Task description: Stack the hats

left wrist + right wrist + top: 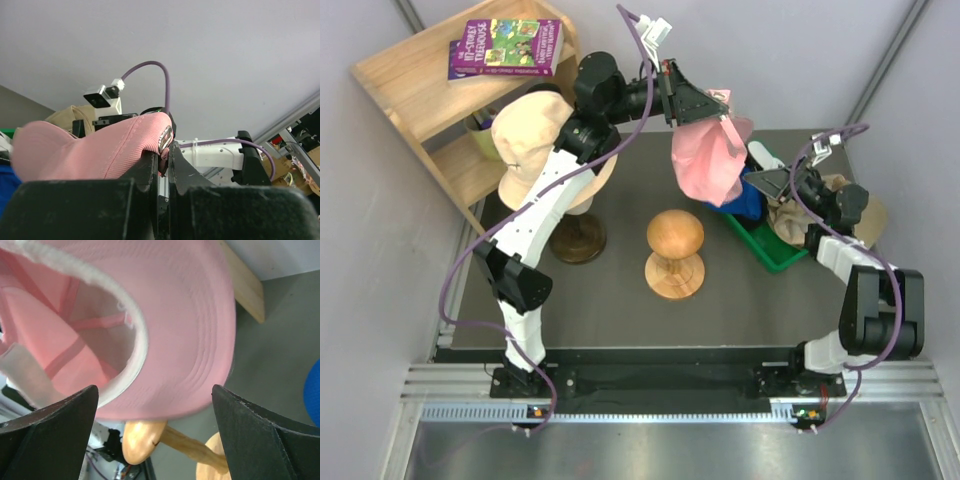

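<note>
**Top view:** The left arm reaches across to the right side. The left gripper (712, 105) pinches the top of the pink hat (708, 165). The hat hangs in the air over the far end of the green bin (775, 255). A blue hat (752, 203) lies in the bin, under the pink one. The right gripper (772, 183) is just beside the pink hat, over the bin. A tan hat (798, 222) lies by the right arm. A pale peach hat (530, 130) sits up high on the left. The wooden mushroom stand (675, 250) stands in the middle of the table (620, 320).

**Left wrist view:** The left gripper (164, 150) is closed tight on a fold of the pink hat (90, 150). The pink cloth drapes off to the left.

**Right wrist view:** The two black fingers (50, 435) of the right gripper (155, 430) stand wide apart, so it is open. The pink hat (185, 325) fills most of the view, showing its inside and its peak. I cannot tell if the fingers touch it. Part of the wooden mushroom stand (145, 437) shows below.
</note>
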Motion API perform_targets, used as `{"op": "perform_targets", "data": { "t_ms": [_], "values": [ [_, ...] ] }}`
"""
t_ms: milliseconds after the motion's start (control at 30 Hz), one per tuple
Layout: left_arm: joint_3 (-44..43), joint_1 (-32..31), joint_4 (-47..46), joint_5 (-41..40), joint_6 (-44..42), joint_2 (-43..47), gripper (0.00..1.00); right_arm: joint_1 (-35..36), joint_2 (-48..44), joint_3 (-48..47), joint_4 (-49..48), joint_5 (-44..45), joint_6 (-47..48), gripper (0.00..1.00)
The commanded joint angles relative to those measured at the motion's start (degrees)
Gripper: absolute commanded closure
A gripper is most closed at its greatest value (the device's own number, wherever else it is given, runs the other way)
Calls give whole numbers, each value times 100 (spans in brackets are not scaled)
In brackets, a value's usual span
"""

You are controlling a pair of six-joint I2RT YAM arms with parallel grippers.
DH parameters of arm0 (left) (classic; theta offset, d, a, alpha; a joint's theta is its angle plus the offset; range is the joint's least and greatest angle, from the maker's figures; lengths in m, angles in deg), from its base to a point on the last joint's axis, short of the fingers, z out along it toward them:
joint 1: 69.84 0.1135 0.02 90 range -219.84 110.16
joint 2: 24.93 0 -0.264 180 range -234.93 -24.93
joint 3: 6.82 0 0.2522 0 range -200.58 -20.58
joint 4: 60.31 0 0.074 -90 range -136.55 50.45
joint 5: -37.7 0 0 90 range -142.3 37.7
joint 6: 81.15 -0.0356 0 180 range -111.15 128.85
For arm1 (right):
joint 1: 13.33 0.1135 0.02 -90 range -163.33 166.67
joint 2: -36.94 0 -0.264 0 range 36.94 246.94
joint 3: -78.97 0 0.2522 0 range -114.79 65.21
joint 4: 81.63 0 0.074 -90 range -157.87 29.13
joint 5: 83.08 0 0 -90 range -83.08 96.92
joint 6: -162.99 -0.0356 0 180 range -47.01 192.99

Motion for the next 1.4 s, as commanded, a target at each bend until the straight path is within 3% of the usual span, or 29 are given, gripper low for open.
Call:
{"op": "perform_targets", "data": {
  "t_ms": [0,433,667,900,1033,1367],
  "values": [
    [-315,14,-458,154,171,118,100,57,301,-43,-1580,-83,-711,5],
    [-464,14,-677,234,452,171,100,382,1119,-588,-2765,-320,-1633,4],
    [-482,6,-792,216,575,171,100,821,1330,-878,-2872,-119,-1669,4],
    [-482,14,-809,225,619,259,100,822,1480,-1115,-2995,-48,-1775,5],
    [-464,14,-809,216,602,312,100,822,1594,-1239,-3311,153,-2082,10],
    [-113,41,-818,207,470,505,100,804,1225,-1485,-3347,189,-2434,39]
  ]
}}
